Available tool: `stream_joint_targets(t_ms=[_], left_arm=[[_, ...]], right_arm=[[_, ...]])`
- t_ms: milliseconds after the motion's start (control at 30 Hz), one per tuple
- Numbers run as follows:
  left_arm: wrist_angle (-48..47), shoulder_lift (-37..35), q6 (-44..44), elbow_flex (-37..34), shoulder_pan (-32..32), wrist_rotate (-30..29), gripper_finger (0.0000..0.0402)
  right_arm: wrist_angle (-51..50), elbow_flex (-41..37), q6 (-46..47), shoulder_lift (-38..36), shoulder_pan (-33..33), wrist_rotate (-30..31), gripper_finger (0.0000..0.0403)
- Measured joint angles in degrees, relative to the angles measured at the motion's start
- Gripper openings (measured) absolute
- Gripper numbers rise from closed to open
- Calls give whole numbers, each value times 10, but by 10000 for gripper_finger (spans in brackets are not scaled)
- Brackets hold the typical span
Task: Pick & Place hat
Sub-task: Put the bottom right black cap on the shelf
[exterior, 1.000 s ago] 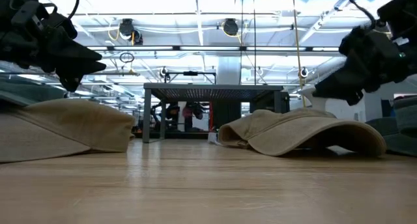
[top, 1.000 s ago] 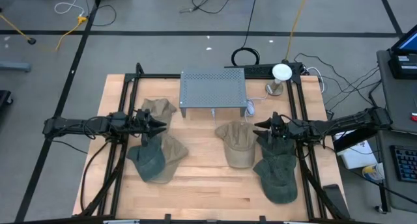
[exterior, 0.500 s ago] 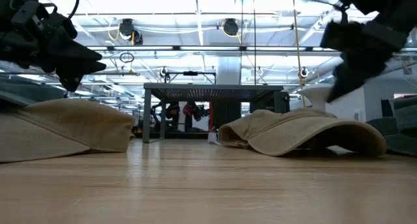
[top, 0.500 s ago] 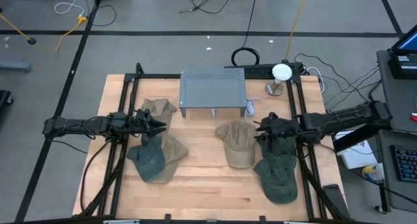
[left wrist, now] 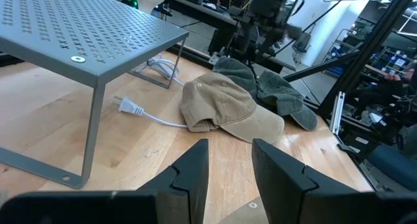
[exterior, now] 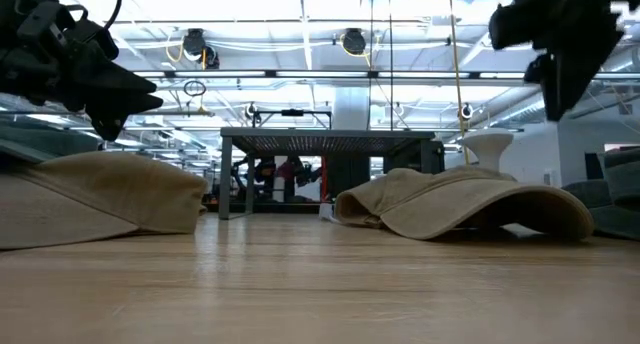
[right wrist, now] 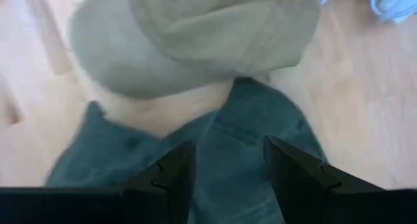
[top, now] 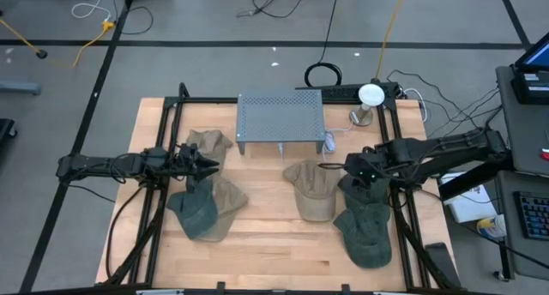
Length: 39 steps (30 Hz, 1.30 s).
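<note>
Right gripper (top: pixel 358 168), jaws apart, hovers over the green cap (right wrist: pixel 221 155), seemingly not touching; left gripper (top: pixel 208 165) waits, jaws apart.

Bright overhead light; right wrist view blurred.

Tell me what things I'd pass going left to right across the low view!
Left gripper → tan hat at the left edge → grey metal rack → second tan hat → right gripper.
</note>
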Motion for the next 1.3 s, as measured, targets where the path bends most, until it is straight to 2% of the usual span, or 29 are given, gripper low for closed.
stream_joint_targets(t_ms=[200,467,667,900,1133,1300], left_arm=[[0,0,0,0,0,0,122],[0,0,0,0,0,0,122],[0,0,0,0,0,0,122],[0,0,0,0,0,0,122],[0,0,0,0,0,0,122],[0,0,0,0,0,0,122]], right_arm=[[-101,82,-12,46,16,-50,171],[-156,140,-55,83,76,-79,171],[-157,144,-143,87,152,-58,172],[-156,144,-158,87,224,1,192],[-136,140,-142,114,238,1,200],[-90,95,-131,129,237,1,191]])
